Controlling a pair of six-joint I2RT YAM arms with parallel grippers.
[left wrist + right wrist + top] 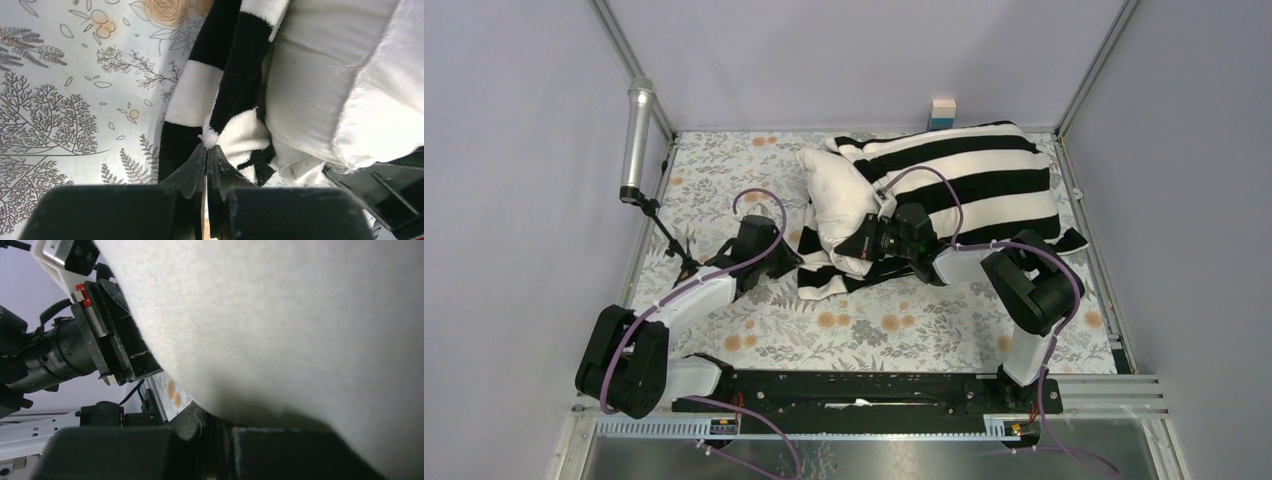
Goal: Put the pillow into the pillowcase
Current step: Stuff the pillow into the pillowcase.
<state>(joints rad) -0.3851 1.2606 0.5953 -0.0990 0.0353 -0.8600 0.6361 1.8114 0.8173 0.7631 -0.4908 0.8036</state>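
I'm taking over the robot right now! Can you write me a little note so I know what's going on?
Left gripper: shut, pinching the pillowcase edge.
Right gripper: shut on the pillow fabric.
Where: pillow and case lie far back on the floral table cover.
Done: most of the pillow is inside the case; its cream end sticks out on the left.
Left to do: push that end in, pull the case over it.

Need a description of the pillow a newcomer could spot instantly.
On the floral table cover, find the big black-and-white striped pillowcase at the far side. The pillow bulges out of its left end. It alone is plain cream and puffy, with no stripes or print.
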